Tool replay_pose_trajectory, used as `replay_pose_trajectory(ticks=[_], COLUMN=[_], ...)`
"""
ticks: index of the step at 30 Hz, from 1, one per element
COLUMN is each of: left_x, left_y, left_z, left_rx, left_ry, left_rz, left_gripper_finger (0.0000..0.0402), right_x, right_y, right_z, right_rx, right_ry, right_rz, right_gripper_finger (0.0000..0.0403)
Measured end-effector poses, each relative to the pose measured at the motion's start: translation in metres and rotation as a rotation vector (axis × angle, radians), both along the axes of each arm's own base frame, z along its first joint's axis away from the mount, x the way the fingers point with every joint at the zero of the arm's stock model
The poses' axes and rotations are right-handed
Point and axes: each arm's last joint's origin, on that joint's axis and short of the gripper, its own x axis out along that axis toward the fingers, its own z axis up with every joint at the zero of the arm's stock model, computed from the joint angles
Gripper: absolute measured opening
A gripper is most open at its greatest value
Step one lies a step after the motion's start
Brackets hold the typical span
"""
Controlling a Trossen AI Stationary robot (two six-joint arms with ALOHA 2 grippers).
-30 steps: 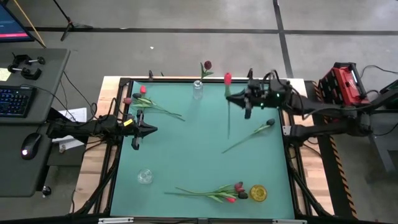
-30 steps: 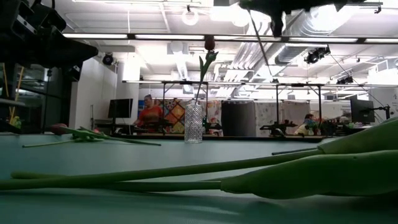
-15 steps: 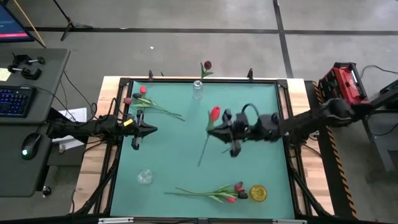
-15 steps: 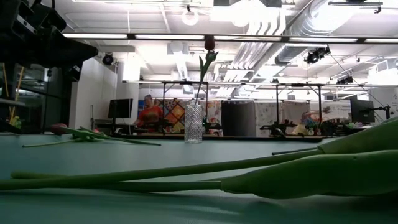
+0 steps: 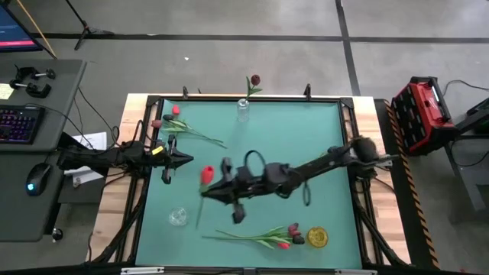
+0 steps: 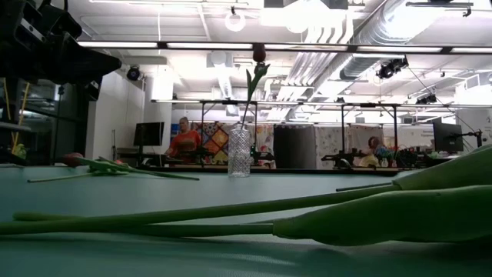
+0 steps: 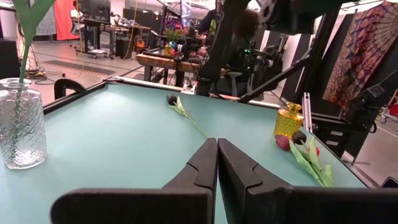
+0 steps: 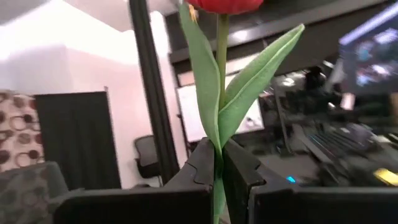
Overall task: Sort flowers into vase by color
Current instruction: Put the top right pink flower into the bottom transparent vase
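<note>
Two dark arms work over a smooth teal counter (image 5: 306, 137) framed in black rails. Right end effector (image 5: 215, 191) reaches across toward the counter's left side, its flat dark fingers (image 8: 239, 171) pinched tight on the thin green stem of a red flower (image 5: 205, 175); the wrist view shows two long, pointed, waxy leaves rising past the fingers to a rounded red head. That flower hangs above the counter, near a small clear vase (image 5: 177, 217) of ribbed glass that stands empty by the left edge.

Left end effector (image 5: 169, 159) waits at the counter's left side, its angular fingers (image 7: 200, 168) pressed flat together and holding nothing.

At the far edge a second vase (image 5: 243, 110), cut glass with a diamond pattern, holds one dark maroon flower (image 5: 253, 82) upright. Loose flowers lie flat elsewhere: three with red, dark and dusky-pink heads near the far left corner, and a bunch (image 5: 263, 235) of red and dark heads at the near edge, just beside a small amber glass bottle (image 5: 316, 237) with a faceted body. Another dark-headed flower (image 7: 179, 107) lies alone farther off in the left wrist view.

No writing can be read.
</note>
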Motion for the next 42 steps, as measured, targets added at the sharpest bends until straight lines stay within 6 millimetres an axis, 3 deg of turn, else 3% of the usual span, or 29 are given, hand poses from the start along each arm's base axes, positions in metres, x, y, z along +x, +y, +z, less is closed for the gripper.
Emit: replay_pose_trajectory(ticks=[7, 15, 28, 42], left_x=[0.000, 0.000, 0.000, 0.000], left_y=[0.000, 0.000, 0.000, 0.000], left_z=[0.000, 0.000, 0.000, 0.000], left_rx=[0.000, 0.000, 0.000, 0.000], left_ry=[0.000, 0.001, 0.000, 0.000], left_rz=[0.000, 0.000, 0.000, 0.000], left_gripper_finger=[0.0000, 0.0000, 0.0000, 0.0000], right_x=[0.050, 0.080, 0.090, 0.094], right_y=[0.007, -0.002, -0.027, -0.024], right_z=[-0.006, -0.027, -0.040, -0.055], right_rx=[-0.095, -0.147, -0.230, -0.308], right_ry=[-0.024, -0.012, 0.008, 0.146], right_rz=[0.041, 0.057, 0.042, 0.094], right_gripper_finger=[0.0000, 0.0000, 0.0000, 0.0000])
